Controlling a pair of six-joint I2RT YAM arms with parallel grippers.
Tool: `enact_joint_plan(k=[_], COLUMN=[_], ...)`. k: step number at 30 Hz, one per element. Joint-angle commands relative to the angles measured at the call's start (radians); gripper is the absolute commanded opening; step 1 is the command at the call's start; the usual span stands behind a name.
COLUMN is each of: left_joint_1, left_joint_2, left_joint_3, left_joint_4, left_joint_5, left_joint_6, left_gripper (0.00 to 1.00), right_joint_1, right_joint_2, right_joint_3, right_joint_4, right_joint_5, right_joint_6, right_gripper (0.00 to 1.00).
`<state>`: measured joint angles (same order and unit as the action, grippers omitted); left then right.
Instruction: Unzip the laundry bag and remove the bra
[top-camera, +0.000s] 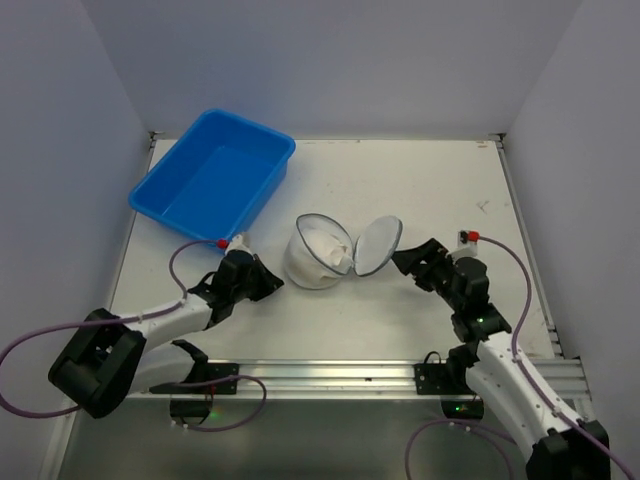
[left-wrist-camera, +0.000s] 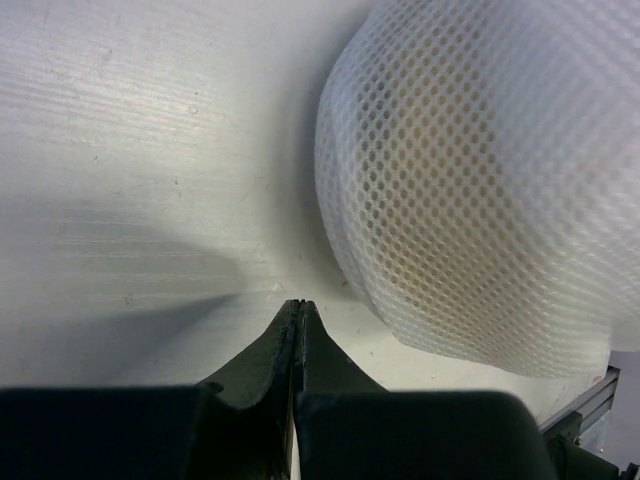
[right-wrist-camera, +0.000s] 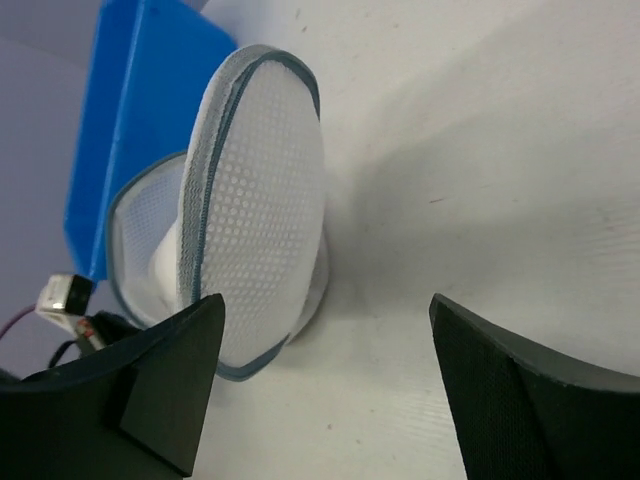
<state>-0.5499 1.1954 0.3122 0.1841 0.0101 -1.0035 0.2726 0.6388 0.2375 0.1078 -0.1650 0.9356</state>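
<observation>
Top external: the bag (top-camera: 318, 262) sits near the middle of the desk (top-camera: 430, 180), a little toward the near edge. It is unzipped. The lid (top-camera: 377, 243) stands up on edge on the bag's right side, and the mouth faces up and toward the far edge. A white cloth (top-camera: 326, 244) shows in the mouth. The tub (top-camera: 213, 180) is at the far left corner, well apart from the bag.

My left gripper (top-camera: 272, 283) lies low on the bag's left side, toward the near edge. My right gripper (top-camera: 403, 262) is on the right side, just beside the lid's lower edge.

Left wrist: left gripper (left-wrist-camera: 297, 305) fingers are pressed flat together with nothing between them. The tips are close over the bare desk. The bag's mesh wall (left-wrist-camera: 470, 190) bulges ahead and to the right, close to the tips but with a strip of desk between. A dull yellow shade shows through the mesh, which I take as the bra (left-wrist-camera: 430, 200), inside the bag against this wall. Its shape cannot be made out.

Right wrist: right gripper (right-wrist-camera: 325, 305) fingers are spread wide and hold nothing. The lid (right-wrist-camera: 260, 200) stands nearly upright ahead, nearer my left finger (right-wrist-camera: 160, 385), which overlaps its lower rim in this view. I cannot tell whether they touch. The zipper band (right-wrist-camera: 203, 190) runs round the lid's rim, grey-blue. The bag's open body (right-wrist-camera: 135, 240) is behind the lid, with a pale lump in it. The tub (right-wrist-camera: 130, 110) is beyond that.
</observation>
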Motion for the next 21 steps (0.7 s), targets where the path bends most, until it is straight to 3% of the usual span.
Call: enact_joint_plan(k=[1,3,5,11,15,21], left_joint_1=[0.004,0.002,0.004,-0.024,-0.077,-0.162], left_joint_2=[-0.092,-0.134,-0.189,-0.224,-0.14,0.061], left_joint_3=[0.039,0.057,0.1,0.313,0.464,0.663], left_joint_4=[-0.06,-0.122,-0.159,-0.31,-0.344,-0.342], left_joint_5=[-0.045,-0.059,-0.081,-0.111,-0.113,-0.105], left_joint_6=[0.017,0.034,0.081,0.236,0.296,0.338], left_gripper=[0.01,0.03,0.1,0.36,0.49,0.58], right_joint_1=[-0.003,-0.004,-0.004,0.002,0.005,0.011], right_joint_2=[-0.096,-0.134,-0.128,0.126,0.301,0.714], right_joint_3=[0.103,0.17,0.216,0.399,0.489,0.68], right_joint_4=[-0.306,-0.367,-0.355,-0.33,-0.241,-0.185], right_joint_5=[0.215,0.293,0.274,0.033,-0.138,-0.343], right_joint_6=[-0.122,-0.156,-0.233,-0.306,-0.386,-0.465], right_gripper=[0.87,0.94,0.98,0.98,0.96,0.89])
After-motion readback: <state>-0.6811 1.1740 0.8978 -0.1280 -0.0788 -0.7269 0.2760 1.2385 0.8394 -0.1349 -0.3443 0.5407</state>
